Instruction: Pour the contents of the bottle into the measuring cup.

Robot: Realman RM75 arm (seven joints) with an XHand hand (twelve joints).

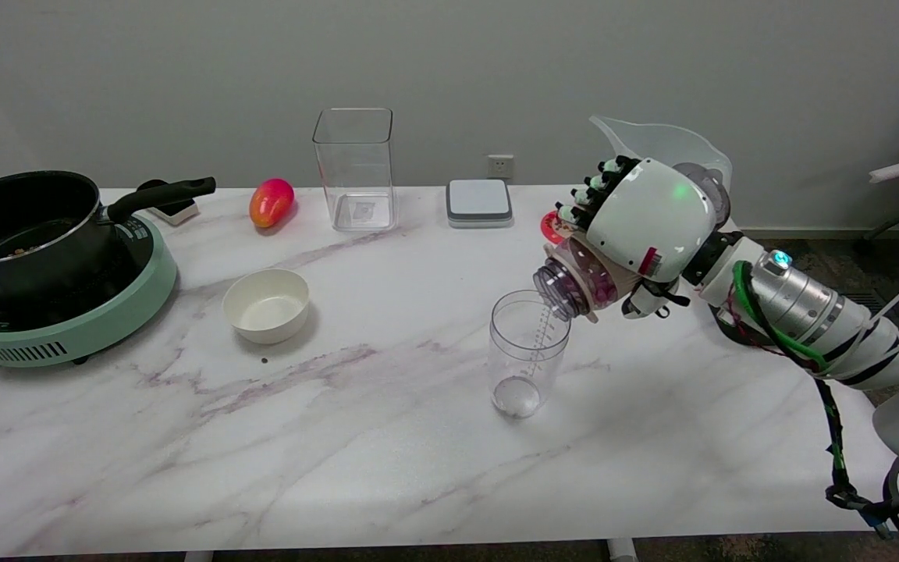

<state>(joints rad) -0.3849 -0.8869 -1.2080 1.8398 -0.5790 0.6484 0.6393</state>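
Observation:
A clear measuring cup (526, 355) stands upright near the middle of the marble table (184, 460), with printed marks down its side. My right hand (644, 226) grips a clear bottle (574, 282) and holds it tilted down to the left. The bottle's open mouth hangs just over the cup's right rim. Reddish-purple contents show inside the bottle near its neck. The cup looks nearly empty apart from its clear base. My fingers and the back of the hand cover most of the bottle's body.
A black pot (24, 230) sits on a green cooker (67, 312) at left. A white bowl (266, 304), a mango (271, 202), a tall clear container (354, 168), a grey scale (479, 202) and a red lid (552, 228) stand behind. A clear funnel-like jug (664, 144) shows behind the hand.

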